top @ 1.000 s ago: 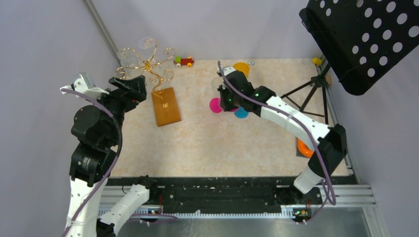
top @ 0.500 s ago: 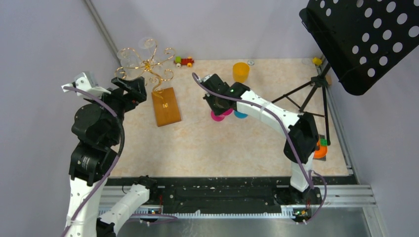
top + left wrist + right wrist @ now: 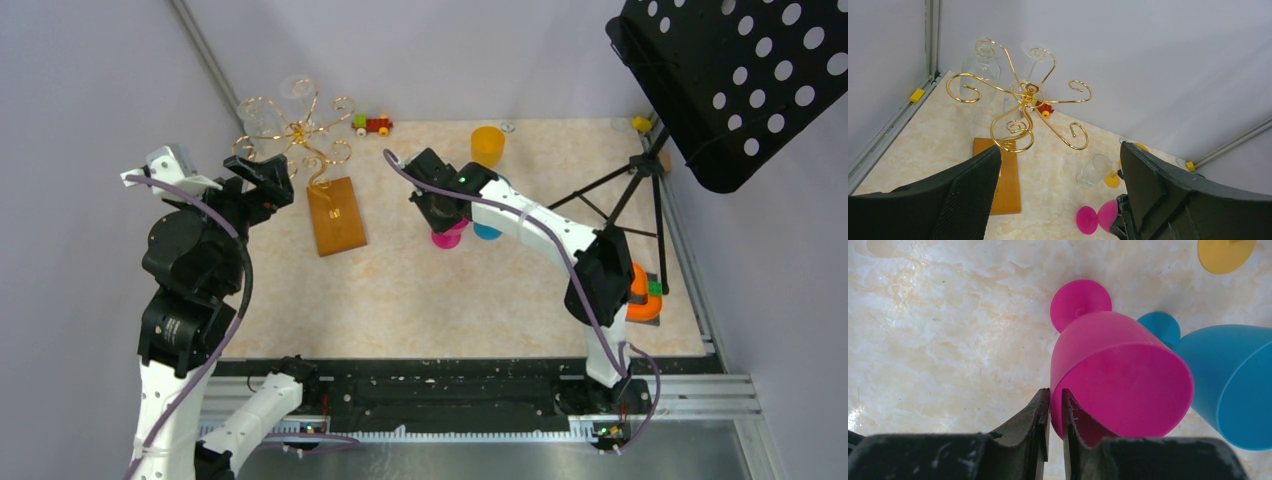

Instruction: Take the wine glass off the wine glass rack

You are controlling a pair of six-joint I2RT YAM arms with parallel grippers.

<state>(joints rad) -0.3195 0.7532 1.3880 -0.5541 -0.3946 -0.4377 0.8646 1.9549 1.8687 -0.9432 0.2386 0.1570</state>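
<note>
The wine glass rack is gold wire on a brown wooden base at the back left; it also shows in the left wrist view. Two clear wine glasses hang upside down on its far arms. My left gripper is open and empty, just left of the rack. My right gripper is just opening at the rim of a pink wine glass, one finger inside and one outside. The pink glass is at mid table.
A blue glass stands beside the pink one. A clear glass stands on the table near a yellow foot. An orange cup, a toy train and a black music stand stand at the back and right.
My right arm has swung its elbow left and lowered its gripper, and the pink glass has shifted a little towards me with it. My left arm has hardly moved.
</note>
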